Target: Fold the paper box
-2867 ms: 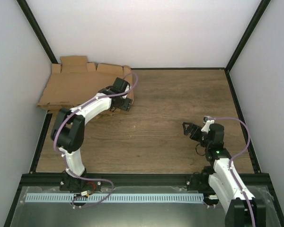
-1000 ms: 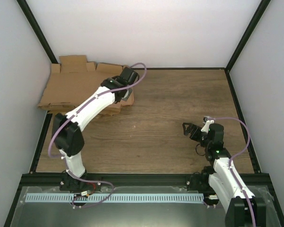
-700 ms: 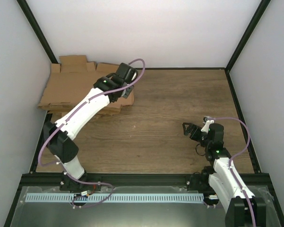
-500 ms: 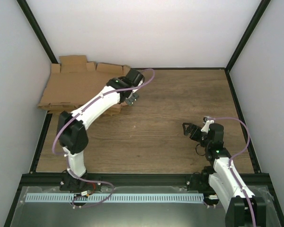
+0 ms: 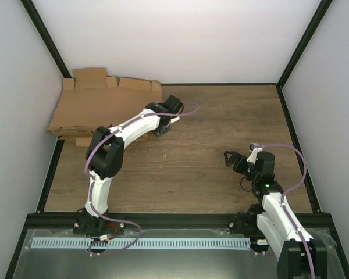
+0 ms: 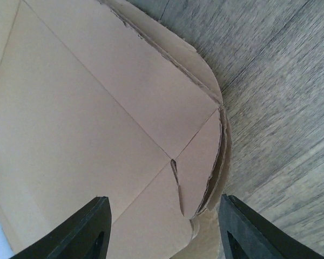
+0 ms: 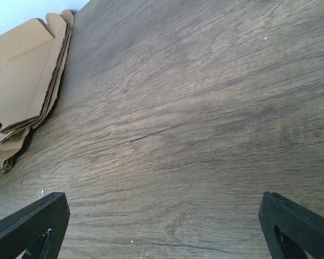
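A pile of flat brown cardboard blanks (image 5: 99, 107) lies in the back left corner; no single paper box lies apart from it. My left gripper (image 5: 161, 127) is open and empty, hovering over the pile's right edge. In the left wrist view its fingers (image 6: 89, 226) straddle a rounded corner flap of the top sheets (image 6: 202, 167), not touching it. My right gripper (image 5: 232, 160) is open and empty, low over bare wood at the right. The right wrist view shows only wood between its fingertips (image 7: 29, 226), with the pile (image 7: 21, 81) far off at the upper left.
The wooden table (image 5: 221, 128) is ringed by a black frame and white walls. The pile overhangs the table's left edge (image 5: 53, 131). The left arm's elbow (image 5: 104, 152) stands over the left middle of the table.
My left arm has swung about: its gripper turned in place at the pile's right edge, and its elbow shifted towards the middle. The right arm has not moved. The pile is unchanged.
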Available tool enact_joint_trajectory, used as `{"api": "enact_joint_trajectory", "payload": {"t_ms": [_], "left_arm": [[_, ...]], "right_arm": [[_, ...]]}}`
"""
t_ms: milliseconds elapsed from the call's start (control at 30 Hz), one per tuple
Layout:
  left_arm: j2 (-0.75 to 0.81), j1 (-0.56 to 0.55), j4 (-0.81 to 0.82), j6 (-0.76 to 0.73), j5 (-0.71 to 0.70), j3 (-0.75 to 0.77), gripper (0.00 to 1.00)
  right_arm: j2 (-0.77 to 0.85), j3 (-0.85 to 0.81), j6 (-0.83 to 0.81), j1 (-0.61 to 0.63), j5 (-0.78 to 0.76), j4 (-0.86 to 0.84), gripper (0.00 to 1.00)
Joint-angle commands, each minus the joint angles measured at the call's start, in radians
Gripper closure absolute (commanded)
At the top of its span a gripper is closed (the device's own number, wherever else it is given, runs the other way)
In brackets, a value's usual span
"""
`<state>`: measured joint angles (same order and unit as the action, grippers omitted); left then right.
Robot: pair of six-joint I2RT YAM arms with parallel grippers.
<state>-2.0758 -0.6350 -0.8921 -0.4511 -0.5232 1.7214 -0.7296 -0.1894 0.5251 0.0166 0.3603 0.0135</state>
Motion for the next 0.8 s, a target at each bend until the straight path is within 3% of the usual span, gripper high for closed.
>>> {"api": "enact_joint_trajectory", "payload": {"t_ms": [0, 267, 533, 767], "left_arm": [[-0.022, 0.000, 0.029, -0.038, -0.030, 0.010, 0.44], [-0.059, 0.000, 0.018, -0.037, -0.013, 0.012, 0.49], [-0.067, 0.000, 0.013, -0.033, -0.027, 0.014, 0.45], [-0.078, 0.001, 0.029, -0.032, -0.075, 0.018, 0.56]], "right_arm": [[0.002, -0.038, 0.001, 0.008, 0.003, -0.015, 0.00], [-0.001, -0.039, 0.001, 0.008, 0.003, -0.015, 0.00], [-0.001, -0.039, 0.001, 0.008, -0.001, -0.014, 0.00], [-0.001, -0.039, 0.003, 0.008, -0.001, -0.014, 0.00]]}}
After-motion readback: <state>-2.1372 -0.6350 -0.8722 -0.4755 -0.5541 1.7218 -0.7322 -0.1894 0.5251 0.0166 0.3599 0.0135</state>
